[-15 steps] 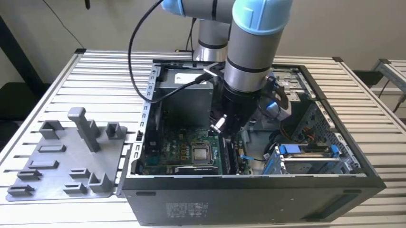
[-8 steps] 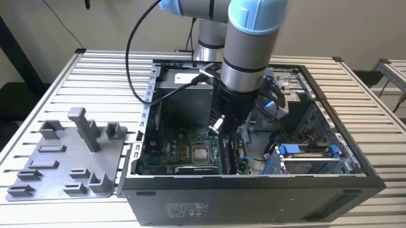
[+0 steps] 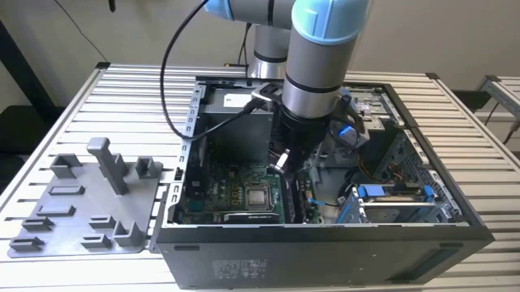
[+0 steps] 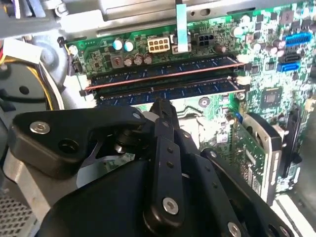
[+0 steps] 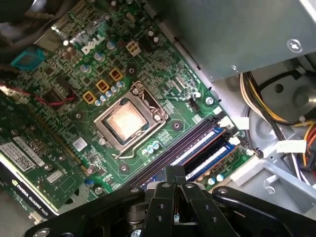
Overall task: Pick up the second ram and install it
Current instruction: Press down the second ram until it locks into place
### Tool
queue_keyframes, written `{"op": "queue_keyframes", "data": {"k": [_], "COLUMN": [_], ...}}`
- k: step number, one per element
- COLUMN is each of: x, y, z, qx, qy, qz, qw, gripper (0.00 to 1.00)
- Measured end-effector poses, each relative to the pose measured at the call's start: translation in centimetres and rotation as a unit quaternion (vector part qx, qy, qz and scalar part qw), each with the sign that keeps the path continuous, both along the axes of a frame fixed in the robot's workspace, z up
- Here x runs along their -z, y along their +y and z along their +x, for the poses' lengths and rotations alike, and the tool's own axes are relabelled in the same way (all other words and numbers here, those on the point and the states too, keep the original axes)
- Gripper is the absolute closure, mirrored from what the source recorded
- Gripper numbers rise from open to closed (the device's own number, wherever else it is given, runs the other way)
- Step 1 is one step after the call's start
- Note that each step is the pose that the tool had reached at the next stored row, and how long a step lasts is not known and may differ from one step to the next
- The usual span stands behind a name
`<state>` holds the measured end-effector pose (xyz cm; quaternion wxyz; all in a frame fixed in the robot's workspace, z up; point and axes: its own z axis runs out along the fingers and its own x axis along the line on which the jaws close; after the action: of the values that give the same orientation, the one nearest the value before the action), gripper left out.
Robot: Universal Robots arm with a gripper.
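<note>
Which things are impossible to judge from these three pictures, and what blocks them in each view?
1. Second wrist view: the gripper covers part of the second ram, so contact and full seating cannot be judged.
2. Exterior view: the arm hides the far end of the second ram.
3. First wrist view: the expansion card is cut off by the picture's edge.
</note>
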<state>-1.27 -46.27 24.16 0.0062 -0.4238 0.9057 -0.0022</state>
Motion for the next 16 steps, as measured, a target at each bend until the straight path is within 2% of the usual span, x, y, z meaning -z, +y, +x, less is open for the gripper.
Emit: {"op": "queue_keyframes", "data": {"k": [4,8,12,14,16], "x": [0.00,0.00,0.00,0.02,0.03], "y": [0.00,0.00,0.00,0.00,0.00], "z": [0.00,-0.01,-0.02,-0.02,-0.02], "qx": [-0.030,-0.063,-0.098,-0.116,-0.134], "qy": [-0.0005,-0.0006,-0.0006,-0.0006,-0.0006], "qz": [0.0000,0.0000,-0.0001,0.0000,-0.0001], "qw": [0.9995,0.9980,0.9952,0.9933,0.9909], "gripper": [0.89,0.89,0.89,0.89,0.89]}}
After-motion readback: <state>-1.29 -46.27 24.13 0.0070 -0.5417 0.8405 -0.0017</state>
